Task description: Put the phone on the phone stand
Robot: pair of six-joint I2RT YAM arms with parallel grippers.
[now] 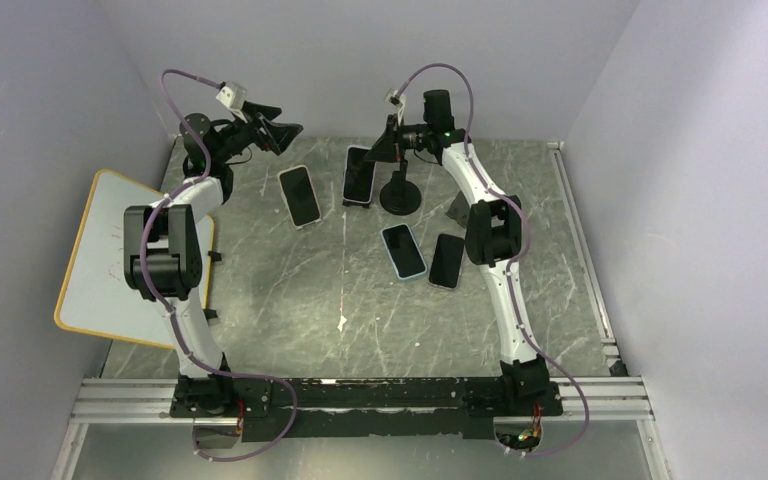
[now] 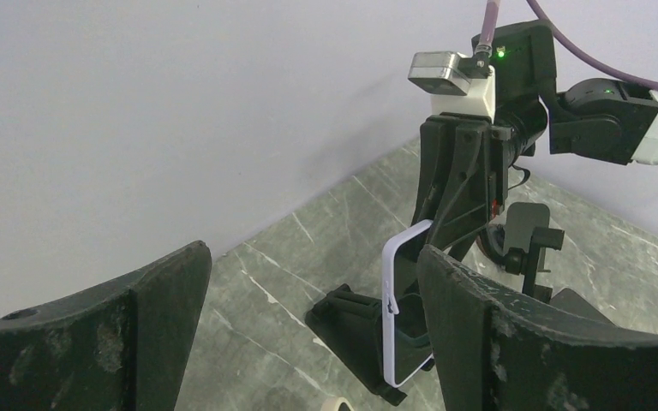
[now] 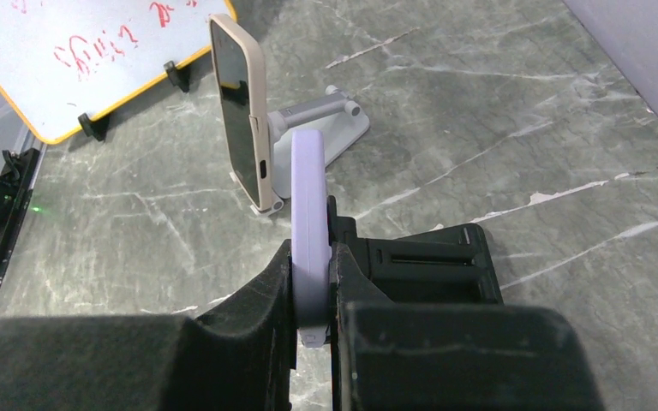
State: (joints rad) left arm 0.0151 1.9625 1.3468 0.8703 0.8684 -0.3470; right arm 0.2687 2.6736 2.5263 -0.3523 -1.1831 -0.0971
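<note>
My right gripper is shut on the top edge of a lavender-cased phone, seen edge-on between its fingers. The phone stands nearly upright, with its lower end down at the front ledge of a black phone stand. In the top view this phone is at the back middle, with the right gripper just right of its top. My left gripper hovers to the left of it, apart, its fingers spread wide open on nothing.
A beige-cased phone leans on a grey stand to the left. A black round-based stand is on the right. Two phones lie flat mid-table. A whiteboard sits at the left edge. Walls close in behind.
</note>
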